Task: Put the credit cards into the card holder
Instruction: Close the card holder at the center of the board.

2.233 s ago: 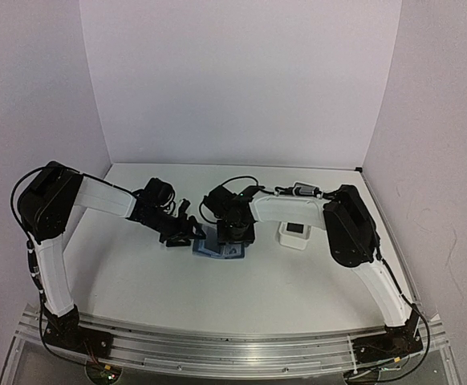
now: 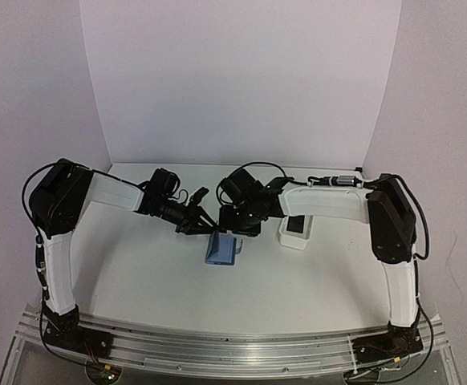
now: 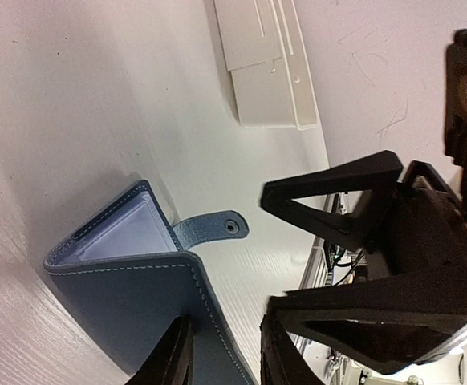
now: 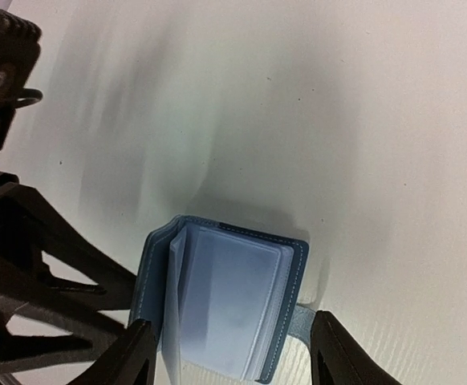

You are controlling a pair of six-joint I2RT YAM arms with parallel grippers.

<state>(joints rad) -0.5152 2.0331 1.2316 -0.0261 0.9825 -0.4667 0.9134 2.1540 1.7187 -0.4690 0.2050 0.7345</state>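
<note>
Left end effector (image 3: 221, 365) straddles card holder (image 3: 129, 281) cover, grip unclear, fingertips (image 3: 173, 361) cut off; right end effector (image 4: 233, 357) open.

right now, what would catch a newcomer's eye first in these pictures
The dark-blue card holder stands half open at the middle of the table, its pale inner slots showing. Both arms reach in from either side, with the left hand and the right hand crowding it. A white tray sits just to its right.
</note>
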